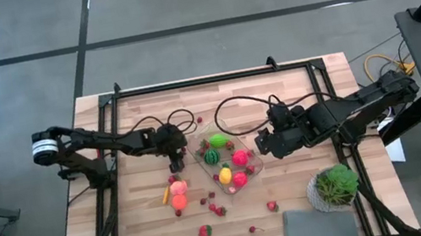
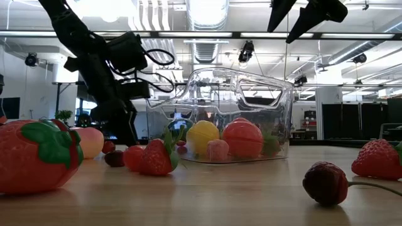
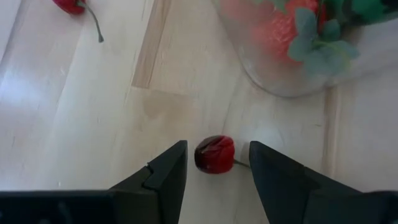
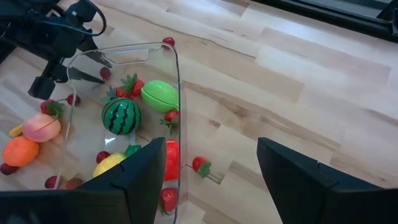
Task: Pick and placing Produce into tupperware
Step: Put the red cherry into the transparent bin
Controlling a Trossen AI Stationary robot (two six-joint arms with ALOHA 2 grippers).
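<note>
Two dark arms reach in over the pale wooden table [image 1: 127, 235] from either side. The left gripper [image 3: 216, 163] is down near the boards just beside the clear, see-through rectangular plastic tub [image 1: 230, 166]; its fingers stand apart on either side of a small dark red cherry with a thin stem [image 3: 214, 154], which lies on the wood between them without being pinched. The right gripper [image 4: 210, 163] hangs above the tub's other long side, its fingers spread with nothing between them. Inside the tub sit a striped green toy watermelon [image 4: 121, 116], a lime-green fruit [image 4: 160, 95], a yellow pineapple [image 2: 202, 137] and several red pieces. More toy fruit lies loose on the table near the tub, among it an orange round one [image 1: 179, 201] and a red strawberry [image 1: 205, 232].
</note>
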